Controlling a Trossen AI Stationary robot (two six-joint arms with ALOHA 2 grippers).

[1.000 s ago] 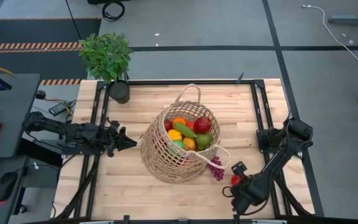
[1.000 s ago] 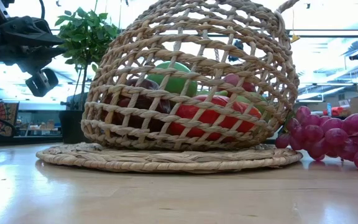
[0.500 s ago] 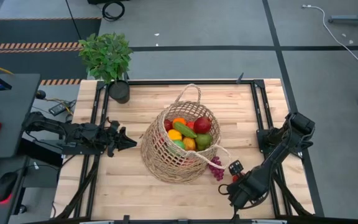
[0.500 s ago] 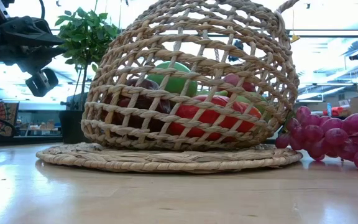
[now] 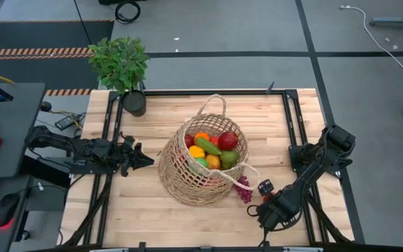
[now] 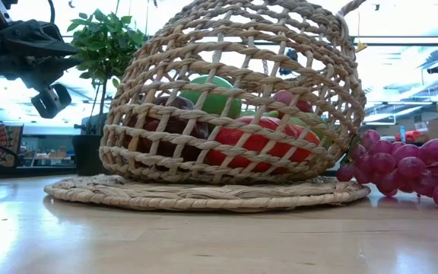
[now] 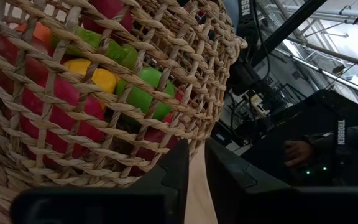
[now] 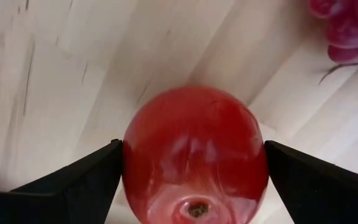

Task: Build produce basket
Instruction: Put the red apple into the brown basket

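Note:
The tan wicker basket (image 5: 200,166) stands upright on the table's middle, its mouth facing up. It holds red, orange, yellow and green produce (image 5: 212,148), also seen through the weave (image 7: 73,93). Purple grapes (image 5: 243,190) lie on the table against the basket's near right side (image 6: 409,164). My right gripper (image 5: 266,204) is at the near right, pointing down, shut on a red apple (image 8: 191,124). My left gripper (image 5: 145,159) waits shut, level, just left of the basket. My right gripper pinches the red apple between its two fingers, one on each side of the apple's widest part (image 8: 132,162). The fingers come from above, pointing down. The apple's stem dimple (image 8: 194,208) faces the wrist. Whether the apple rests on the table I cannot tell.
A leafy potted plant (image 5: 121,63) in a black pot (image 5: 134,103) stands at the table's far left corner. Dark frame rails (image 5: 292,133) run along the table's sides. Bare wood lies at the near left (image 5: 131,210) and far right.
My right arm has shifted slightly toward the table's left and far edge, settling over the red apple, which shows less in the high view than before. The basket, the grapes and my left arm have stayed put.

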